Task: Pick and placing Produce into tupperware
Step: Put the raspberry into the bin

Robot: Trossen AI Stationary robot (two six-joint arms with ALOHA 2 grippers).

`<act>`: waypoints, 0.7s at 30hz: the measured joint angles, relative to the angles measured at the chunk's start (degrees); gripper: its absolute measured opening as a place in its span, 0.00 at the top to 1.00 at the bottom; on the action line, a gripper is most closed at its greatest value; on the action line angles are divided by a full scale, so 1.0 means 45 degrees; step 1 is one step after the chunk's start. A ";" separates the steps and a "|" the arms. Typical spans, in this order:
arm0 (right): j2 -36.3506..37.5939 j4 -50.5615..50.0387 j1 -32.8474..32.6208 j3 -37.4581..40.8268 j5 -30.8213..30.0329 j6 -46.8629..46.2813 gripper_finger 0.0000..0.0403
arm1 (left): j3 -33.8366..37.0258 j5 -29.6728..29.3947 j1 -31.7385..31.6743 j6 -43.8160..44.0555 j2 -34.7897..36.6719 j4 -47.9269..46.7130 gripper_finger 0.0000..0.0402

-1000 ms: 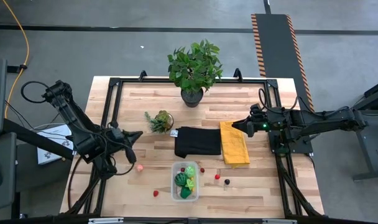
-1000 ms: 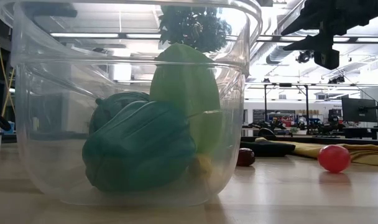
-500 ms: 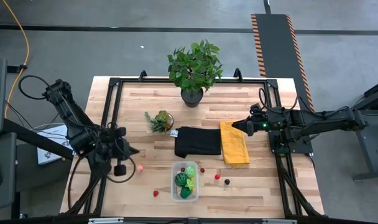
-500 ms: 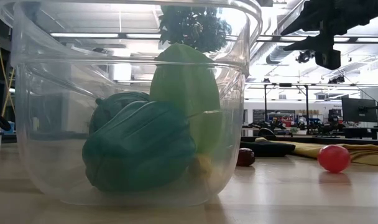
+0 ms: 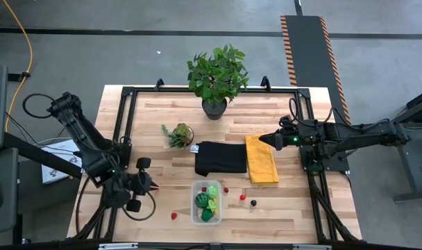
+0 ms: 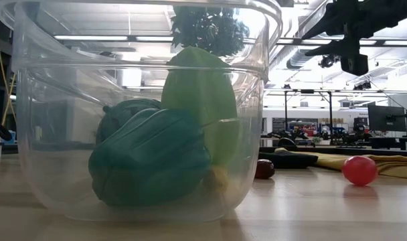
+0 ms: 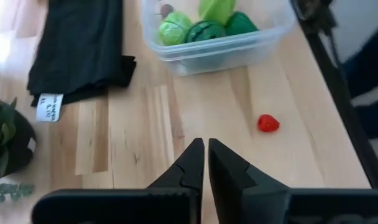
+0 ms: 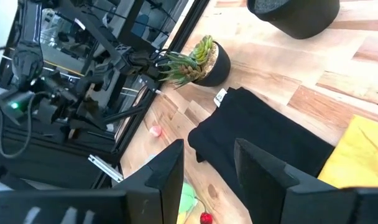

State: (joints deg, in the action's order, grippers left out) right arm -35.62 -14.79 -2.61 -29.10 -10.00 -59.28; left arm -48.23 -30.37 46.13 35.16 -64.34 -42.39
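While the clear tupperware (image 5: 206, 202) sits low and centre in the overhead frame, already carrying green and lime-green toy produce (image 5: 205, 203), several pieces wait loose on the bench (image 5: 287, 212): a red piece (image 5: 174, 216) at the container's lower left, a pink one (image 5: 155, 187) to its left, and small red (image 5: 242, 196) and dark (image 5: 253, 203) pieces to its right. The left gripper (image 5: 153, 186) hovers at lower left, just beside the pink piece, its fingers (image 7: 192, 163) pressed nearly together and holding nothing. Its wrist camera shows the red piece (image 7: 268, 123) lying ahead between the fingers and the container. The right gripper (image 5: 262, 139) waits at centre right over the folded yellow cloth (image 5: 262, 160), beside the black cloth (image 5: 221, 157), its fingers (image 8: 161, 177) partly spread and empty. The step in hand looks like an approach for a pick: the fingers should spread before descending, straddle one small piece squarely, and close gently so it does not squirt away.
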 joint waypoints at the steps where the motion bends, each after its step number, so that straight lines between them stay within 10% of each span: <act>1: 0.0000 0.0002 0.0000 0.0000 -0.0001 -0.0059 0.67 | 0.0000 -0.0278 0.0004 0.0387 -0.0172 0.0072 0.95; 21: 0.0000 0.0010 0.0000 0.0000 -0.0806 -0.0501 0.67 | 0.1308 -0.5884 0.3044 0.7484 -0.0650 0.0814 1.00</act>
State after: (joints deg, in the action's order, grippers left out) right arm -35.62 -14.74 -2.61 -29.10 -13.63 -61.53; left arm -42.34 -56.85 59.83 68.84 -67.26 -38.73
